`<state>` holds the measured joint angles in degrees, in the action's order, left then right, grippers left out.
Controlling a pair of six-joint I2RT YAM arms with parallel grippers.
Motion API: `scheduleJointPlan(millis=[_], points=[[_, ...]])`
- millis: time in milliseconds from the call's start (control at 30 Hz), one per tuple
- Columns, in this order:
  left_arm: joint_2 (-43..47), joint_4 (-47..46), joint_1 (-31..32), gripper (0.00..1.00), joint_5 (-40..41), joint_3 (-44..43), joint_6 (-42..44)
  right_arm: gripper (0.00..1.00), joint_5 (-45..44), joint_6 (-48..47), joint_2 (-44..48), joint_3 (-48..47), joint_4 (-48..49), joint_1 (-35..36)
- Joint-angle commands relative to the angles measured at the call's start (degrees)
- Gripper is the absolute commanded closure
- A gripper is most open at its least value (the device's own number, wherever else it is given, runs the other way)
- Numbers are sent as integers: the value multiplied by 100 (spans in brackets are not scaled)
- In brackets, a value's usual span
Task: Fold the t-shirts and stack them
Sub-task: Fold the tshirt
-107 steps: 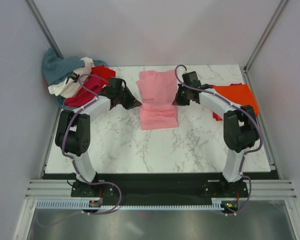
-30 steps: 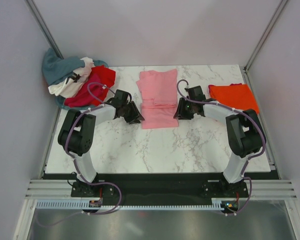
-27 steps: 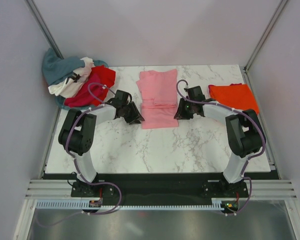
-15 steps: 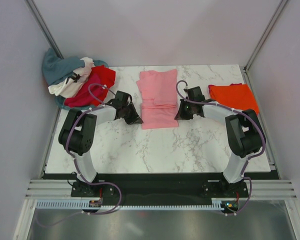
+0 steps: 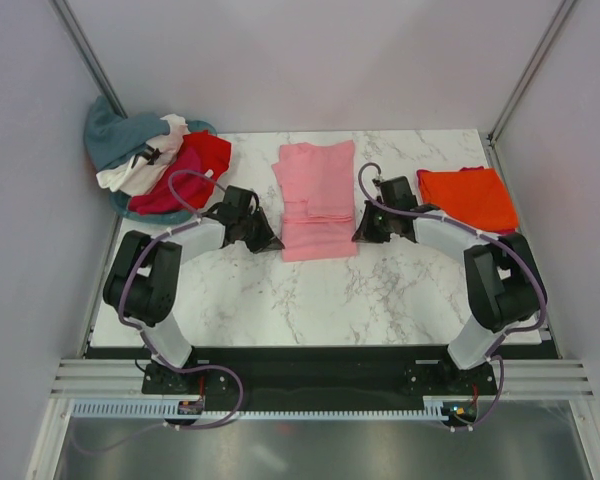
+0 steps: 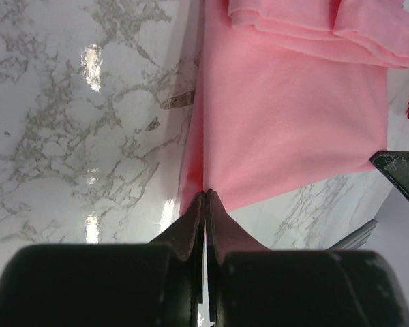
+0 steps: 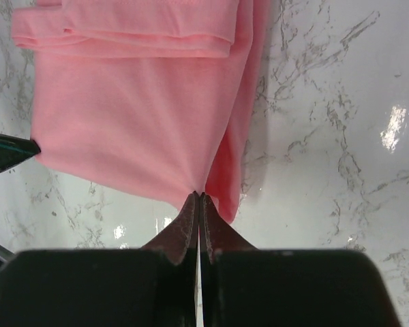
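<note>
A light pink t-shirt (image 5: 317, 200), partly folded, lies in the middle of the marble table. My left gripper (image 5: 273, 243) is shut on its near left corner; the left wrist view shows the pink cloth (image 6: 286, 116) pinched at the fingertips. My right gripper (image 5: 359, 236) is shut on its near right corner, and the right wrist view shows the cloth (image 7: 136, 116) lifted a little off the table there. A folded bright orange t-shirt (image 5: 467, 197) lies at the right. A heap of teal-grey, white, magenta and red t-shirts (image 5: 150, 165) sits at the back left.
The marble table (image 5: 320, 300) has grey walls close on the left, back and right. The black rail with the arm bases runs along the near edge (image 5: 320, 365).
Both grippers have dropped from the shirt's middle to its near corners over the last seconds and closed on them. In the last half second the arms shifted slightly toward me.
</note>
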<state>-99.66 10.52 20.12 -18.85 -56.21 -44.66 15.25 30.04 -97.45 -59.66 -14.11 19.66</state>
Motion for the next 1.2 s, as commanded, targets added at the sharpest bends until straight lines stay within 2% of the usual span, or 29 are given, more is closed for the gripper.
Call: scheduleJointPlan(millis=[0,367,433,467,500,567,600,767,1167], points=[[341,-112,18,98,-145,136,133,100,40,45,331,147,110,3],[439,-331,115,98,-163,839,116,100,75,291,411,1184,601,99],[377,-384,124,96,-171,918,107,95,119,344,367,1377,707,108],[377,-402,124,92,-163,918,116,80,128,379,402,1421,812,108],[386,-393,124,89,-171,918,125,72,119,397,446,1457,839,108],[508,-402,124,83,-163,936,160,64,84,406,586,1571,892,108],[587,-393,124,77,-110,962,177,62,49,415,743,1606,892,99],[878,-393,141,62,-92,1059,204,60,110,450,903,1642,866,126],[641,-402,343,60,-119,1085,90,61,-39,599,534,1703,963,372]])
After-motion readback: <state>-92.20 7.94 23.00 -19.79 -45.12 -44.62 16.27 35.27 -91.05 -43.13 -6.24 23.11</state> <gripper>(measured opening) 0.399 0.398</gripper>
